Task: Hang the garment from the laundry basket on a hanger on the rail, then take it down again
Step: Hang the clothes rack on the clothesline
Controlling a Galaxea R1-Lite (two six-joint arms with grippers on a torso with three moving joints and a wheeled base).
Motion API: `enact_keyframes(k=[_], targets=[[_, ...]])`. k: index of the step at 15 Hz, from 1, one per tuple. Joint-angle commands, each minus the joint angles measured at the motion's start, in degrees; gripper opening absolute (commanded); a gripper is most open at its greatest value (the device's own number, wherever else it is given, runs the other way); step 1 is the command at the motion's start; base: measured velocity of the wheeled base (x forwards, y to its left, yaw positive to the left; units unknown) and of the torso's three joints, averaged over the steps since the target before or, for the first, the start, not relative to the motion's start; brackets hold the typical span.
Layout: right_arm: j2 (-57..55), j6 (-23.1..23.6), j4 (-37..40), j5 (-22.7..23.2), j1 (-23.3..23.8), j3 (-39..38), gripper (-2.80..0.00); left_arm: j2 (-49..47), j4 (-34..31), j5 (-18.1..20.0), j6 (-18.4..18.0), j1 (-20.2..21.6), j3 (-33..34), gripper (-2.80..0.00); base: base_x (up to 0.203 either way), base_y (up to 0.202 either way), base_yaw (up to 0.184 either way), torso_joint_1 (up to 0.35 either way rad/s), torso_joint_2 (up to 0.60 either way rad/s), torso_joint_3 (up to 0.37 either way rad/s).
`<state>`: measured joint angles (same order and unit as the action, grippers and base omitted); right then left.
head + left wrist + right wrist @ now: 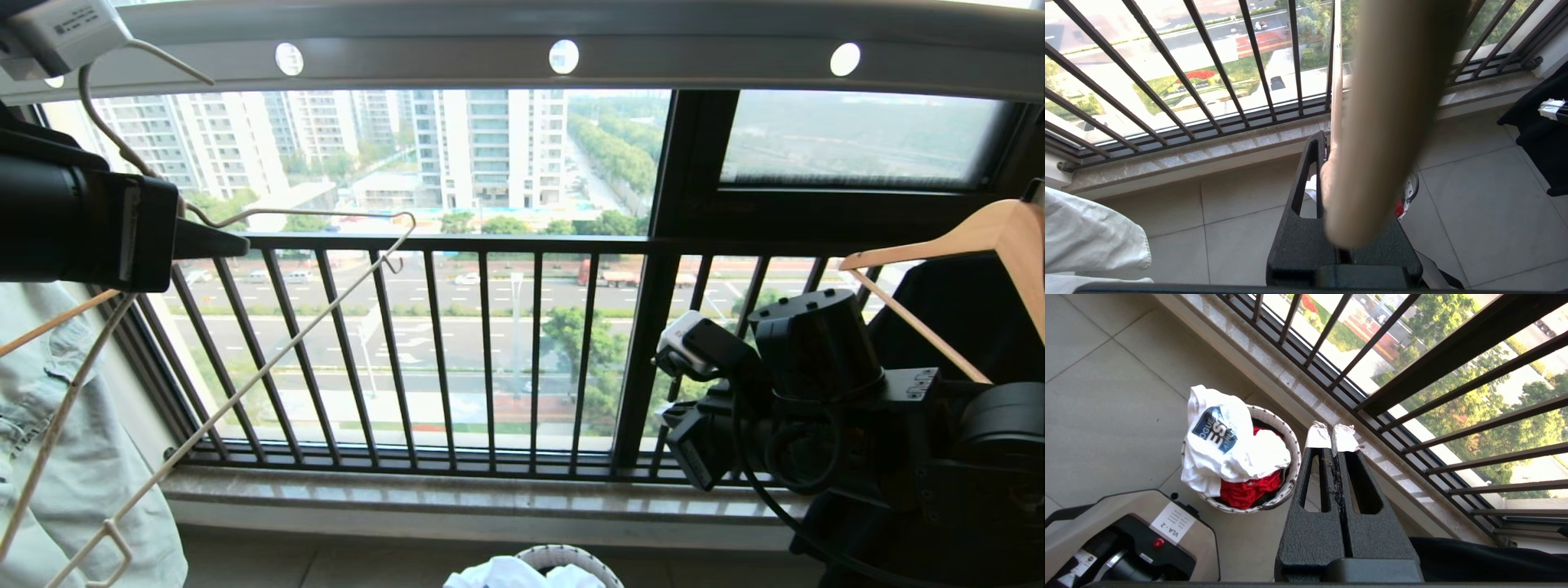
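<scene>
Cream wire hanger (269, 359): held up at the left of the head view, its hook curving toward the grey rail (571, 49) overhead; one long side slants down across the black window guard (441, 351) to a notched end near the bottom left corner.
Left gripper (233, 242): raised high at the left, jaws pressed together on the hanger just below the hook.
Left wrist view: one black finger (1306, 192) shows; a blurred cream bar of the hanger, very close to the lens, covers the other finger and the fingertips. Below lie floor tiles, the stone sill and a pale cloth edge (1090, 237).
Right gripper (1333, 437): low at the right, jaws closed with the white-taped tips touching, nothing between them.
White T-shirt (1224, 449): crumpled on top of the laundry basket (1290, 469), spilling over the rim, its dark blue print facing up; red cloth (1249, 490) lies under it.
Only the right wrist view: the shirt's print, the red cloth and most of the basket, which stands on the tiles near the sill, just beside the robot's base (1126, 539).
Only the head view: the rail with its round holes, a wooden hanger (963, 253) at the right edge, a pale garment (73, 457) hanging at the left; the basket shows merely as a rim at the bottom edge.
</scene>
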<state>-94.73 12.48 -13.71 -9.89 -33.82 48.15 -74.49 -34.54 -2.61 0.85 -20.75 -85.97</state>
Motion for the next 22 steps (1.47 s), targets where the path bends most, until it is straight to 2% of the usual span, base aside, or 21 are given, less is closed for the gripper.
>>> enact_keyframes(k=[1,9,11,13,22], targets=[[-0.1,0.09,-0.08,-0.05,-0.02,0.01,-2.8,-4.24,-0.18,-0.11,0.03,0.01,-2.73,-2.8,0.0,0.0,0.0,0.0,0.0,0.0],[-0.38,0.09,-0.11,-0.05,-0.02,0.01,-2.8,-11.55,0.04,-0.35,-0.2,0.24,-11.66,-2.8,0.0,0.0,0.0,0.0,0.0,0.0],[-0.72,0.09,-0.17,-0.05,-0.02,0.01,-2.8,-14.47,0.1,-1.62,-2.78,1.03,-14.7,-2.8,0.0,0.0,0.0,0.0,0.0,0.0],[-0.72,0.12,-0.11,-0.05,-0.02,0.01,-2.8,-16.79,-0.08,-2.76,-3.68,1.21,-17.34,-2.8,0.0,0.0,0.0,0.0,0.0,0.0],[-0.72,0.18,-0.09,0.04,0.07,0.01,-2.8,-20.4,0.51,-3.89,-4.62,2.03,-18.32,-2.8,0.0,0.0,0.0,0.0,0.0,0.0]])
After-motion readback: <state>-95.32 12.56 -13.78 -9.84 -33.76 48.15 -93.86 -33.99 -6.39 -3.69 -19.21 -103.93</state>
